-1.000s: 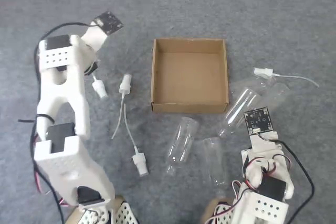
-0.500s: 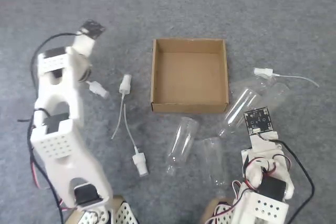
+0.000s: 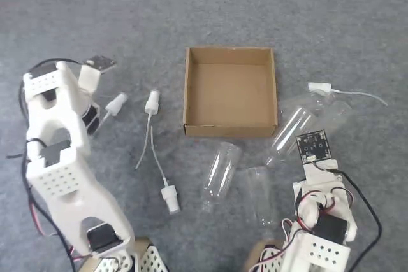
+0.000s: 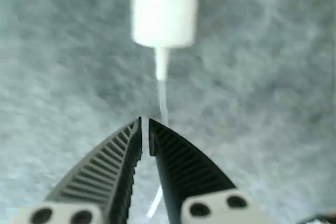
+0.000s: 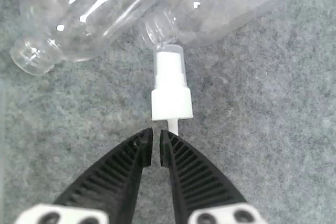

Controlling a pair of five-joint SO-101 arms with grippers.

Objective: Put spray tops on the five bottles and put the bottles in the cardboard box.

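Note:
My left gripper point(image 4: 145, 123) is shut on nothing, just above the thin tube of a white spray top point(image 4: 164, 17), which sticks out past the fingertips. The high view puts this spray top point(image 3: 116, 103) at the far left, left of the cardboard box point(image 3: 229, 125). My right gripper point(image 5: 156, 132) is shut on nothing, short of another spray top point(image 5: 170, 95), whose nozzle points at two clear bottles point(image 5: 94, 9). Several clear bottles without tops lie in front of and to the right of the box point(image 3: 221, 170), point(image 3: 258, 194), point(image 3: 290, 128). The box holds nothing.
Loose spray tops with long tubes lie left of the box point(image 3: 152, 101), near the front point(image 3: 170, 199) and at the right point(image 3: 320, 87). The right arm point(image 3: 322, 208) sits at the front right. Grey carpet point(image 3: 319, 23) covers the table.
The left arm has swung back and to the left, and the spray top near its gripper has turned on the carpet. The right arm has not moved.

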